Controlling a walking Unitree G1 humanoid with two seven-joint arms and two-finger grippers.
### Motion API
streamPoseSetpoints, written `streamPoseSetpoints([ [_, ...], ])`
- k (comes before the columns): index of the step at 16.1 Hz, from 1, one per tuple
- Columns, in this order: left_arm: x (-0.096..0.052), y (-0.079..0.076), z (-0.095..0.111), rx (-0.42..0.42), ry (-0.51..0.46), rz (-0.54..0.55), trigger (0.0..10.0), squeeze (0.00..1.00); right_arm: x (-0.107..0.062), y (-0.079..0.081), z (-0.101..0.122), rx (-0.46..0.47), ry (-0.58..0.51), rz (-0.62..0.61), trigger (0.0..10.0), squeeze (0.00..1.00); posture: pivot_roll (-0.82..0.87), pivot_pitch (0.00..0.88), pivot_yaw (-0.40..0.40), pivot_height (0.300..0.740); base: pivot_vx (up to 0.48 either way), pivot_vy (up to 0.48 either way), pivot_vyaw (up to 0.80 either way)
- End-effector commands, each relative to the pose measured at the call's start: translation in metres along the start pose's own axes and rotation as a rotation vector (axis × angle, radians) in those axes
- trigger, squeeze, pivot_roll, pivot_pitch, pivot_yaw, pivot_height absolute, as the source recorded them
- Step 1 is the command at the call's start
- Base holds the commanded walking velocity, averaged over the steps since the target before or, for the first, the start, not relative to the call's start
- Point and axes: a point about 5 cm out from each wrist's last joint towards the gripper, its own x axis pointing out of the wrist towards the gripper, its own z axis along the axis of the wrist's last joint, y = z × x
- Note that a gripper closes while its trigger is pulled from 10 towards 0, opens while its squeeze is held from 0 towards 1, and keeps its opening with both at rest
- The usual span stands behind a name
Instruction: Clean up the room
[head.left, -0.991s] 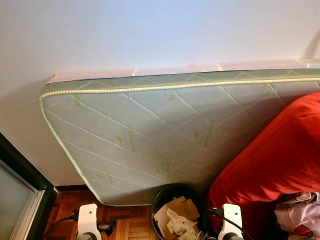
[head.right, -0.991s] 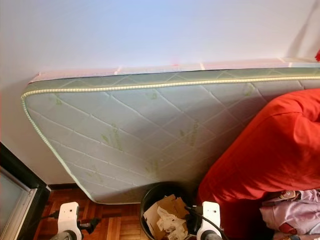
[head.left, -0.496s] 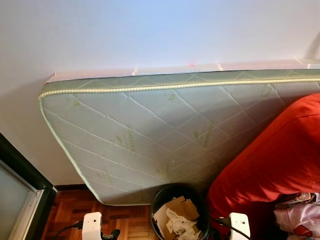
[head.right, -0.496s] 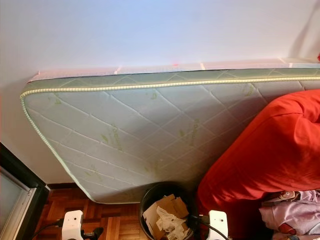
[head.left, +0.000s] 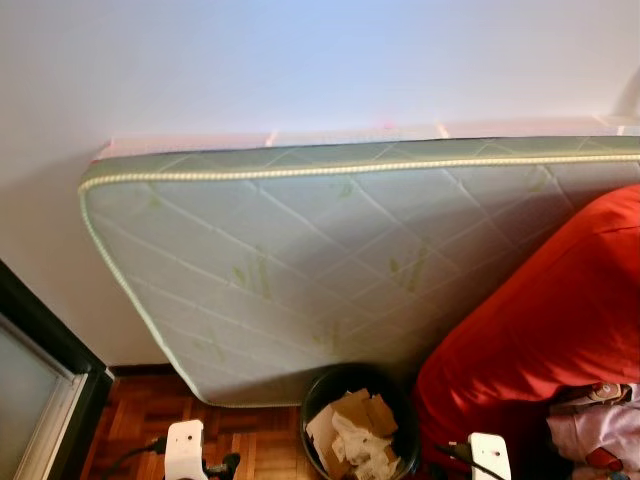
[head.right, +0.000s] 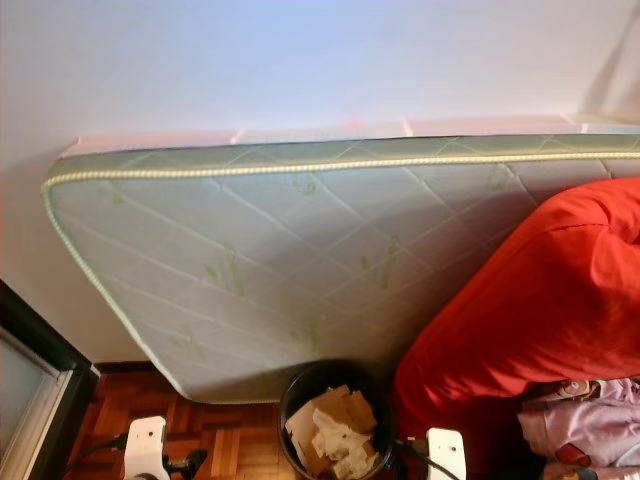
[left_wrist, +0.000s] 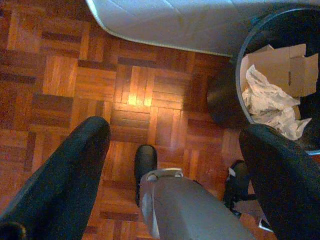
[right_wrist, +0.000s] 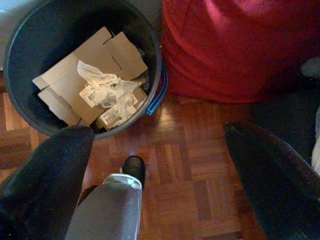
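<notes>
Both grippers hang low with fingers spread and nothing between them. Left gripper (left_wrist: 172, 145) sits over bare parquet floor (left_wrist: 65, 75), its two black fingers (left_wrist: 60, 175) wide apart. Right gripper (right_wrist: 155, 150) hovers just beside the black bin (right_wrist: 17, 112), fingers equally spread, over floor between bin and red duvet (right_wrist: 235, 45).

Change since a second ago: the white wrist housings have sunk toward the bottom edge of the head views, left wrist (head.left: 185, 445) and right wrist (head.left: 490, 455) both about as high as before and the right one further out to the side. Arms look to be retracting. Mattress and bin sit in almost the same place, so the camera has barely moved; slight blur now.

Bin (head.left: 355, 425) stands on the floor touching the lower edge of the mattress (head.left: 300, 270), holding cardboard pieces (right_wrist: 95, 65) and crumpled paper (right_wrist: 107, 87). Red duvet bulges just to the right of it, pinkish clothes (head.left: 600, 435) heaped at its foot. Mattress leans tilted against the white wall (head.left: 300, 60). Dark door frame (head.left: 50, 350) at far left.

Judgement: a drop into the bin looks done, hands free; next item, likely the clothes, is not yet approached. Cleanup is partway.
</notes>
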Motion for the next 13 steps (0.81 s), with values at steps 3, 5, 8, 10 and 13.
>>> streamPoseSetpoints([
  [3,-0.001,0.0,-0.003,0.001,0.012,-0.003,10.0,0.0,-0.002,0.0,-0.006,0.006,0.018,0.0,10.0,0.0,0.04,0.0,-0.023,0.74,-0.279,0.0,0.0],
  [5,0.0,-0.001,-0.002,0.006,0.007,-0.011,10.0,0.0,0.0,0.009,-0.007,0.004,0.018,0.011,10.0,0.0,0.03,0.0,-0.022,0.74,0.0,0.0,0.0],
  [8,-0.001,-0.001,-0.004,0.001,0.012,-0.006,10.0,0.0,0.002,0.026,-0.006,-0.003,0.017,0.035,10.0,0.0,0.04,0.0,-0.029,0.74,-0.299,0.0,0.0],
  [10,-0.001,-0.001,-0.005,-0.001,0.014,-0.004,10.0,0.0,0.003,0.03,-0.006,-0.005,0.016,0.04,10.0,0.0,0.04,0.0,-0.029,0.74,-0.298,0.0,0.0],
  [13,-0.001,-0.001,-0.006,-0.004,0.017,-0.003,10.0,0.0,0.002,0.026,-0.006,-0.006,0.013,0.036,10.0,0.0,0.04,0.0,-0.033,0.74,0.0,0.0,0.0],
])
